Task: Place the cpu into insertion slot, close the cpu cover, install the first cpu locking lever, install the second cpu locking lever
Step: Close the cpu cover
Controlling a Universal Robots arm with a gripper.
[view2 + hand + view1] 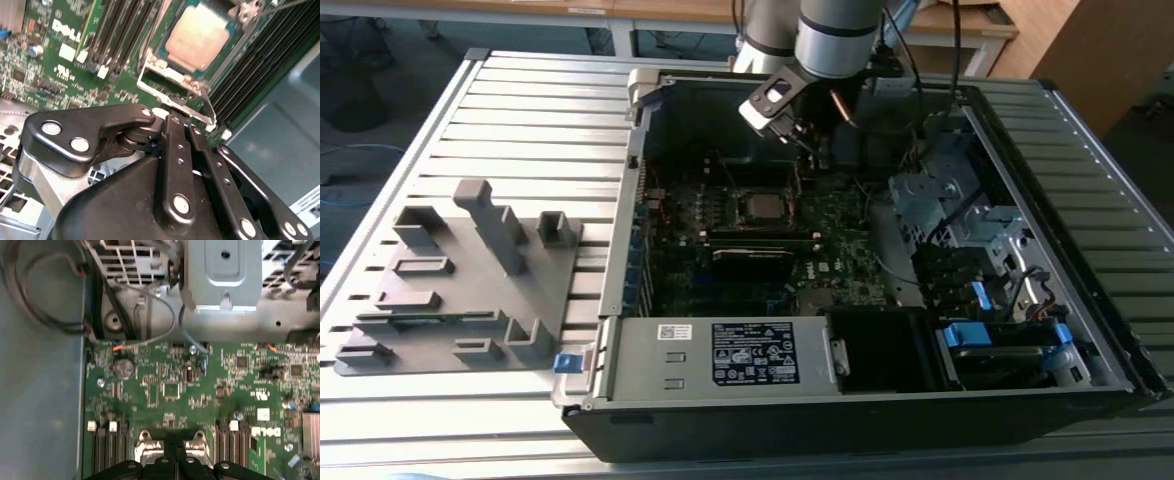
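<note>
Your gripper (pixel 181 120), fingers pressed together, hovers at the cpu cover (pixel 167 74)'s edge. The cover is thin, stiff metal, likely best handled by its rim, clear of the fragile seated cpu (pixel 200 40).

In the exterior view you have the computer case (pixel 854 432) lying on its side on the counter (pixel 520 110), with the parts holder (pixel 454 290) lying at its nine o'clock. Inside, the cpu (pixel 759 205) lies in the insertion slot (pixel 738 207) on the board (pixel 841 250). The power supply (pixel 720 355) sits at the slot's six o'clock, the drive cage (pixel 947 200) at three, and the hand (pixel 815 158) hangs near it at one.
</note>
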